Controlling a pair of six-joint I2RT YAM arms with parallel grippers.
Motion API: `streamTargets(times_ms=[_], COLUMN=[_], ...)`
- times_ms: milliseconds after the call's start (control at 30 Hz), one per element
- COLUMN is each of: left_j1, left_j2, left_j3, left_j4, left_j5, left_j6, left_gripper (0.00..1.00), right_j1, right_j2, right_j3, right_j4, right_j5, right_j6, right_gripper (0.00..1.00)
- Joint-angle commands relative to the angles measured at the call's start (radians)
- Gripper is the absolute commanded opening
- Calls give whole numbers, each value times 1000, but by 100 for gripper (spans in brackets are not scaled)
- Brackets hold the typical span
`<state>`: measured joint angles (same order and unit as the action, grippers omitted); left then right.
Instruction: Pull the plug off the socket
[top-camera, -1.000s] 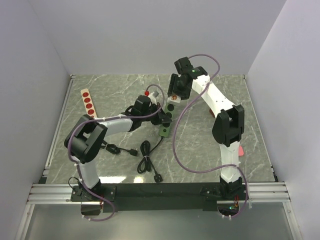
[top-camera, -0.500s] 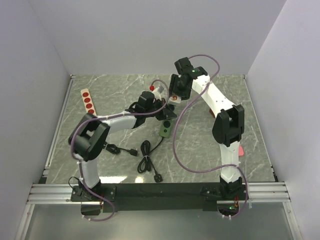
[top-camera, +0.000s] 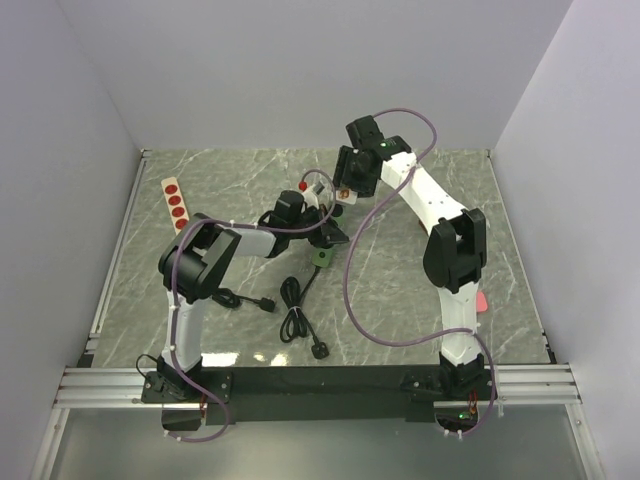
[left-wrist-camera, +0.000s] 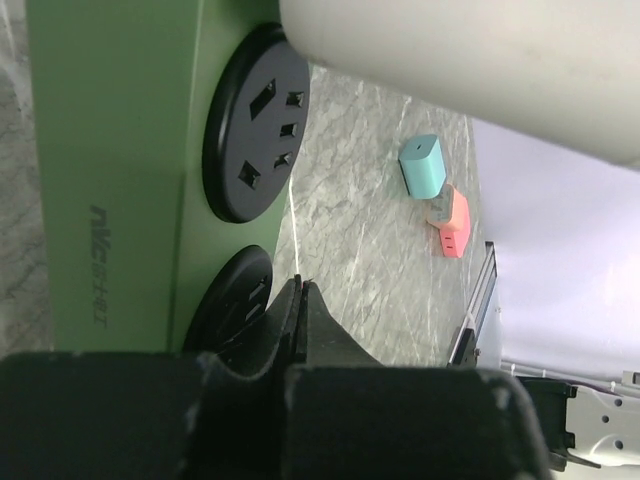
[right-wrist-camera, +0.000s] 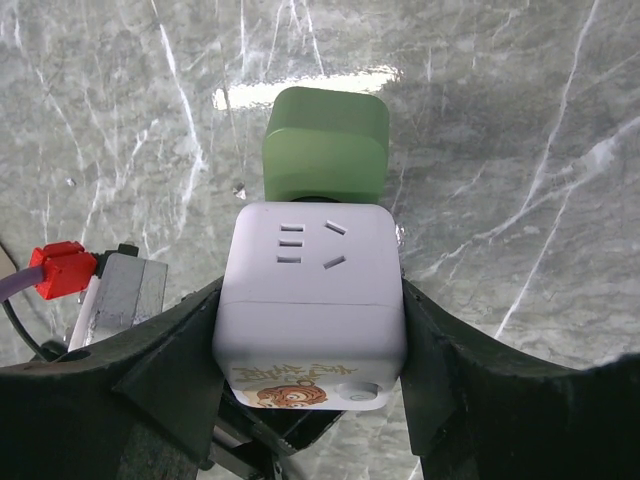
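Observation:
A white cube plug (right-wrist-camera: 310, 300) with a cartoon sticker is clamped between my right gripper's (right-wrist-camera: 311, 350) two black fingers. Right beyond it is the green socket strip (right-wrist-camera: 325, 145), seen end-on; whether the two are still joined is hidden. In the top view the right gripper (top-camera: 343, 192) hangs just above the strip (top-camera: 322, 258). My left gripper (top-camera: 321, 238) is shut and empty. In the left wrist view its closed tips (left-wrist-camera: 300, 287) rest against the strip's green face (left-wrist-camera: 110, 150) by the lower black socket (left-wrist-camera: 235, 295). The white plug (left-wrist-camera: 470, 60) fills the top.
A coiled black cable (top-camera: 292, 300) with loose plugs lies in front of the strip. A wooden bar with red dots (top-camera: 176, 205) lies far left. A teal adapter (left-wrist-camera: 423, 165) and a pink one (left-wrist-camera: 452, 222) lie on the marble towards the right rail.
My left gripper has sunk a little at the green strip, which now looks shorter and turned. My right gripper with the white plug has shifted slightly.

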<state>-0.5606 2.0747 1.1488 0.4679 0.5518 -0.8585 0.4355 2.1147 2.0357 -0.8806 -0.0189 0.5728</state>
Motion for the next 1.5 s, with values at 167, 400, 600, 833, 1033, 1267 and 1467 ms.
streamTargets(times_ms=[167, 400, 600, 833, 1033, 1267, 1467], left_j1=[60, 64, 56, 42, 30, 10, -36], left_j2=[127, 137, 61, -143, -261, -277, -203], left_j3=[-75, -110, -127, -127, -84, 66, 244], left_j4=[-71, -8, -12, -47, -136, -493, -741], left_j5=[-79, -49, -19, -26, -38, -237, -441], left_j6=[10, -7, -17, -7, 9, 159, 263], left_gripper=[0, 1, 1, 1, 1, 1, 17], right_j1=[17, 14, 16, 5, -99, -239, -274], right_j2=[-148, -153, 28, -64, -185, -289, -395], right_j3=[1, 90, 155, -51, -274, -612, -758], right_j4=[-38, -93, -182, -49, 41, 110, 150], right_j5=[-29, -101, -101, -20, 66, 135, 201], right_j6=[-25, -33, -123, -64, -14, 21, 81], right_gripper=[0, 0, 0, 0, 0, 0, 45])
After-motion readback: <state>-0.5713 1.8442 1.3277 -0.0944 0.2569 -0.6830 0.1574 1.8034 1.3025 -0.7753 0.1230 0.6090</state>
